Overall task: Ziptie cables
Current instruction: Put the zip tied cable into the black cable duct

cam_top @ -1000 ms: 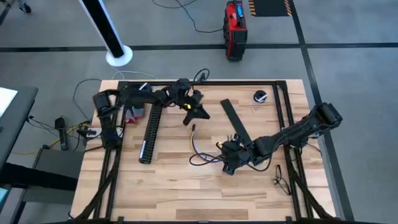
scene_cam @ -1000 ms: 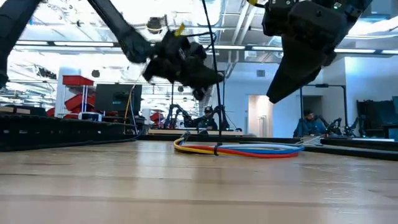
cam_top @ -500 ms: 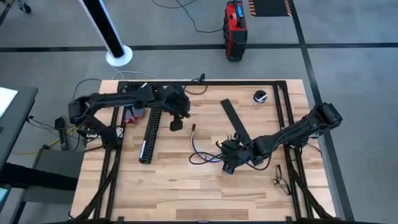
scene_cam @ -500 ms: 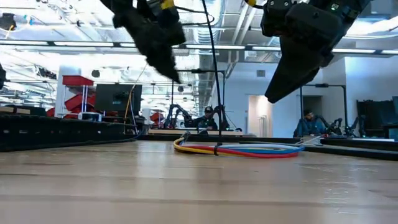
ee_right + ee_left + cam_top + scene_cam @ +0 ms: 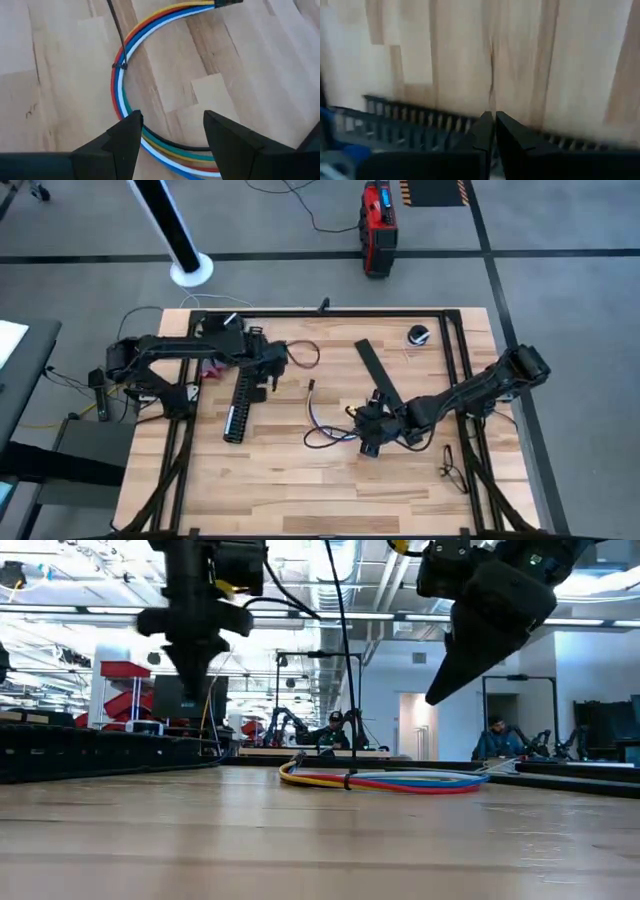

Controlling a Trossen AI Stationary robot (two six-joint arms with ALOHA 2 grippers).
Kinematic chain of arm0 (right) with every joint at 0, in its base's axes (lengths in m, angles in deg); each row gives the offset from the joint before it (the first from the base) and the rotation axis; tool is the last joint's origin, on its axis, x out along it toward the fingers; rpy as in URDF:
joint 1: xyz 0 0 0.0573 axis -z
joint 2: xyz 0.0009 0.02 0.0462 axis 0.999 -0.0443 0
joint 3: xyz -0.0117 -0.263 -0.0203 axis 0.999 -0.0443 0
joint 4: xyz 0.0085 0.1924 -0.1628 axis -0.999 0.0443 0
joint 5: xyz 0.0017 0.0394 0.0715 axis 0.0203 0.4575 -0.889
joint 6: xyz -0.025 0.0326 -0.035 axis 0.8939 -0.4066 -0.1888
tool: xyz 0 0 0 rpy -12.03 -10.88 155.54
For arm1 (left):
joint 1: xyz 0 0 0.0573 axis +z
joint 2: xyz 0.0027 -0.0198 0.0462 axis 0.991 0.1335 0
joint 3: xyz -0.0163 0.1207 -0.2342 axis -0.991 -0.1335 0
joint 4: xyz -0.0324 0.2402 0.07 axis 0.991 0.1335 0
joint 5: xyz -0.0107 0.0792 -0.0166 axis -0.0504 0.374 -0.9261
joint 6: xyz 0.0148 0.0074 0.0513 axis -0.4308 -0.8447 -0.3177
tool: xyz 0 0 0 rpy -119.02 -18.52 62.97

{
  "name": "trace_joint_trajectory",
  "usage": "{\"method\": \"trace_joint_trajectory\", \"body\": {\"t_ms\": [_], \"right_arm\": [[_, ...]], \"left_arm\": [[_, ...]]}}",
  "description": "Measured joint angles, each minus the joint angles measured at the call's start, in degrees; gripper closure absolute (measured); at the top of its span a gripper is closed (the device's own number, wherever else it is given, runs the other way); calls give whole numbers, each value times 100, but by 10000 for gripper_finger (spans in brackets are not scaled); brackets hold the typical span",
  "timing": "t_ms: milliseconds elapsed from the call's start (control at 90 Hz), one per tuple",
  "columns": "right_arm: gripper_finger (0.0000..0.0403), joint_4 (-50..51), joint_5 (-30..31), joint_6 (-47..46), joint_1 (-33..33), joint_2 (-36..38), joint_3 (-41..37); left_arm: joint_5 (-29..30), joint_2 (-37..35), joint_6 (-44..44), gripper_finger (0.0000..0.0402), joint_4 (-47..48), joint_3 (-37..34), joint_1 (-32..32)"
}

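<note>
The cables point(image 5: 325, 428) lie on the table as a curved bundle of red, yellow, white, blue and green wires point(image 5: 120, 95). A black ziptie point(image 5: 119, 64) goes round them, and its tail point(image 5: 343, 690) stands upright. My right gripper point(image 5: 172, 117) is open and hovers above the bundle's bend point(image 5: 366, 445), its fingers slanting down and clear of the wires point(image 5: 436, 698). My left gripper point(image 5: 493, 117) is shut with nothing showing between its fingers. It points down above the black comb-slotted channel point(image 5: 240, 395), clear of it point(image 5: 190, 690).
A flat black strip point(image 5: 378, 375) lies right of the table's middle, toward the far side. A small round black-and-white object point(image 5: 418, 334) sits at the far right. A thin wire thing point(image 5: 452, 465) lies near the right frame rail. Red and blue items point(image 5: 212, 365) sit beside the channel's far end.
My left gripper has swung from the far middle of the table toward the left edge and come down over the comb-slotted channel, turning until its fingers point down. The cables and ziptie have stayed where they were.
</note>
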Motion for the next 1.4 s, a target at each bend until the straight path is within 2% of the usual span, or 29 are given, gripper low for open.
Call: {"method": "trace_joint_trajectory", "body": {"t_ms": [200,411,633,800,989,1156,1233,1400], "right_arm": [[194,39,-56,86,24,0,0],[194,98,-104,84,22,-2,-2],[194,99,-139,38,16,-2,-2],[194,99,-170,-71,15,-2,-2],[194,98,-231,-72,15,-2,-2],[194,114,-283,-71,13,-2,-2],[194,129,-284,-71,14,-2,-2],[194,133,-285,-71,14,-2,-2]], "left_arm": [[-589,0,-1694,350,220,0,-269],[-954,35,-3904,324,249,-234,-587],[-279,39,-5331,306,234,-793,-883],[-232,39,-5782,302,109,-932,-1048],[-502,109,-5935,302,27,-1159,-1181],[-458,409,-5712,302,-32,-1203,-1278],[-309,551,-5609,302,-80,-1204,-1322],[402,693,-5389,316,-41,-1213,-1423]]}}
